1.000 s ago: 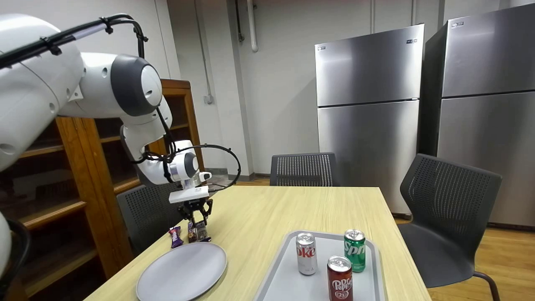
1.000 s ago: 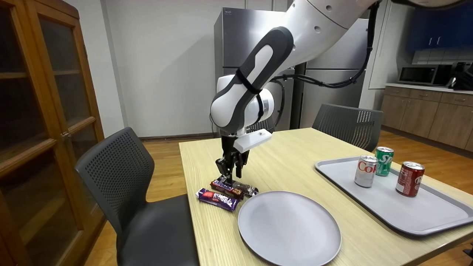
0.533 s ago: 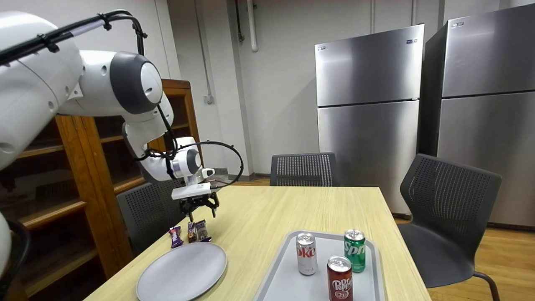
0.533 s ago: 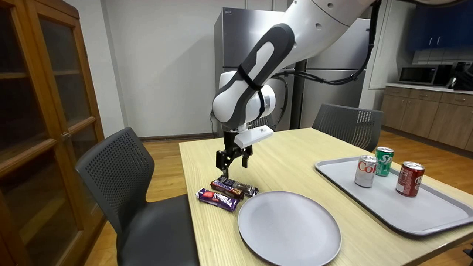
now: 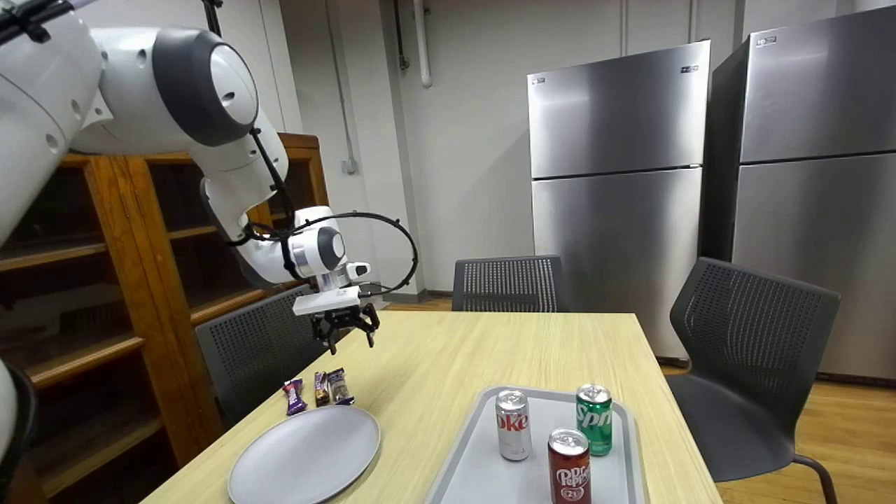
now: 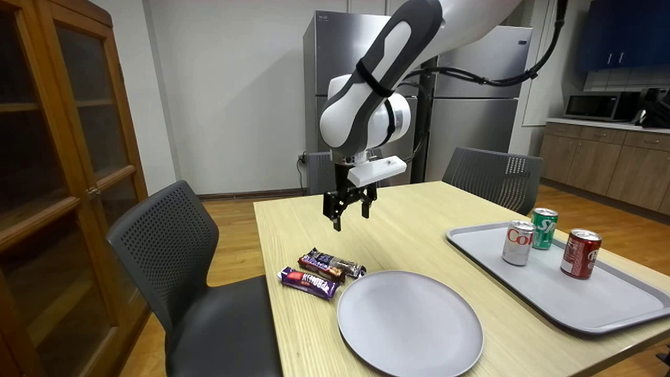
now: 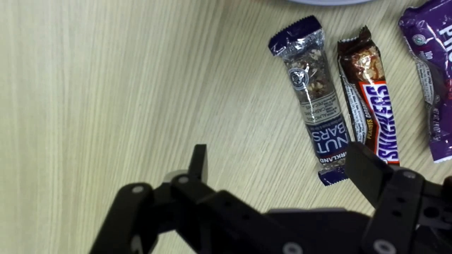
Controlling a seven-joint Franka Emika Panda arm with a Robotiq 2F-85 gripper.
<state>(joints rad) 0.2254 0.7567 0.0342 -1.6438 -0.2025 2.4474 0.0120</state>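
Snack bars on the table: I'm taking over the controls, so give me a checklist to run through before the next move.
Gripper open, holding nothing: ok.
Gripper apart from the nut bar: ok.
Chocolate bar fully visible in the wrist view: not ok, the gripper hides one end.
Purple bar fully inside the wrist view: not ok, cut off at the edge.
Nut bar clear of the chocolate bar: cannot tell, the gripper hides part of the gap.

The gripper (image 6: 351, 222) has risen over the last second from down at the nut bar (image 6: 340, 264) to well clear above the desk (image 6: 413, 241), and its jaws have spread wider. The arm (image 6: 361, 112) has swung upward with it. The nut bar, partly covered then, now lies uncovered in both exterior views.
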